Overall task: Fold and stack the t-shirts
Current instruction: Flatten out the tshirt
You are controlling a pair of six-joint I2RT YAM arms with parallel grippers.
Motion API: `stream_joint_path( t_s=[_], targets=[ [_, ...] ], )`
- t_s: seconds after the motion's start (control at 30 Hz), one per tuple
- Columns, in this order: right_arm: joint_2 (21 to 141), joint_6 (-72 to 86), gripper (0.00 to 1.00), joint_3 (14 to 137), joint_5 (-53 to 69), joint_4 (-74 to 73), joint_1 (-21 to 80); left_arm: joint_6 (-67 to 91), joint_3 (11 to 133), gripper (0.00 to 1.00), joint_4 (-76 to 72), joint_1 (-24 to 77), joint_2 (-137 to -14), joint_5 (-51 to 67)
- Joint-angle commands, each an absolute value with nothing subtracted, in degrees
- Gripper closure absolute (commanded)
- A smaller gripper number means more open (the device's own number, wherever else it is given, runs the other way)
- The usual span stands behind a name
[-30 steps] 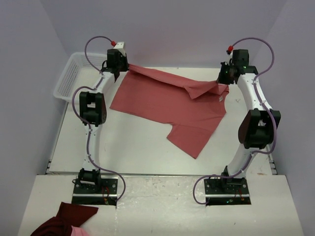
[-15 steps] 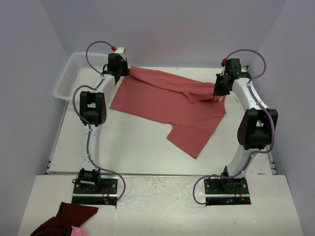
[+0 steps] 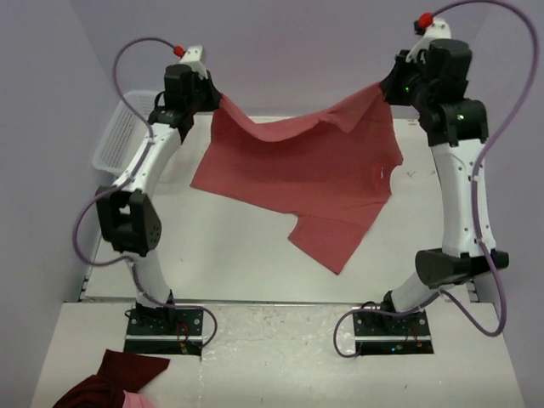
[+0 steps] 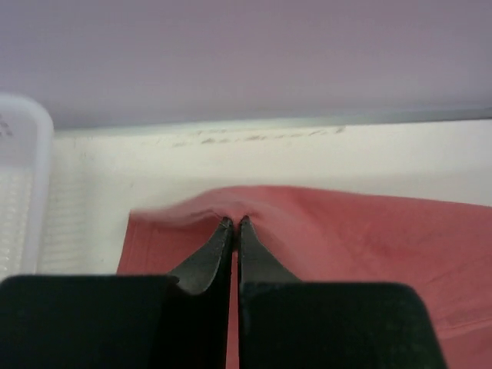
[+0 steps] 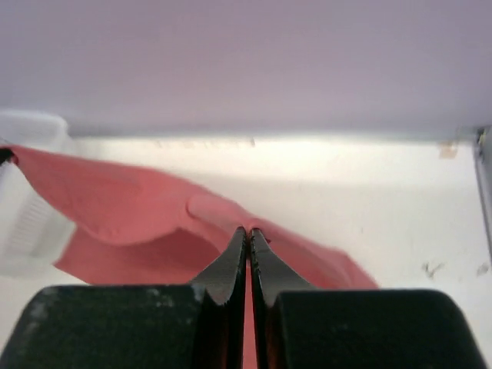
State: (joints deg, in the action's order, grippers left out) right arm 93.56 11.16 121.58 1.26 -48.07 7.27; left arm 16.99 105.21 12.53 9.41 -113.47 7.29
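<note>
Both arms have gone up high since a moment ago, and they have pulled the far edge of the t-shirt (image 3: 297,170) up. Its near part lies on the table (image 3: 229,255), to the right of the basket (image 3: 119,136). Farther back, the left end effector (image 3: 212,99), just right of the basket, is pinched tight on one corner. The right end effector (image 3: 384,85), far right of the basket, pinches the other corner. To fold well, I think both should move together, level, keeping the edge tight.

White arms (image 3: 143,161), black joints (image 3: 129,223), purple cables (image 3: 335,330), red caps (image 3: 178,50), black left gripper (image 4: 233,223)
</note>
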Motion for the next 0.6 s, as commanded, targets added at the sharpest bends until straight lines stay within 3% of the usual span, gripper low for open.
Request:
stream_joint_path(
  t_s=[0.0,0.07,0.23,0.57],
  targets=[
    [85.26,8.53,1.0,133.13,-0.44,-55.7,8.08,17.4,103.9,1.0,14.14,12.56,-96.27,6.41],
    [82.98,7.91,1.0,138.24,-0.35,-57.21,8.61,18.01,102.84,1.0,15.98,13.97,-87.74,6.42],
    [69.73,7.82,1.0,135.79,7.98,-55.46,8.7,21.62,101.86,1.0,18.98,14.06,-71.93,12.02],
    [55.65,12.91,1.0,141.6,28.29,-52.13,8.7,23.73,108.8,1.0,23.11,14.06,-54.67,17.31]
  ],
)
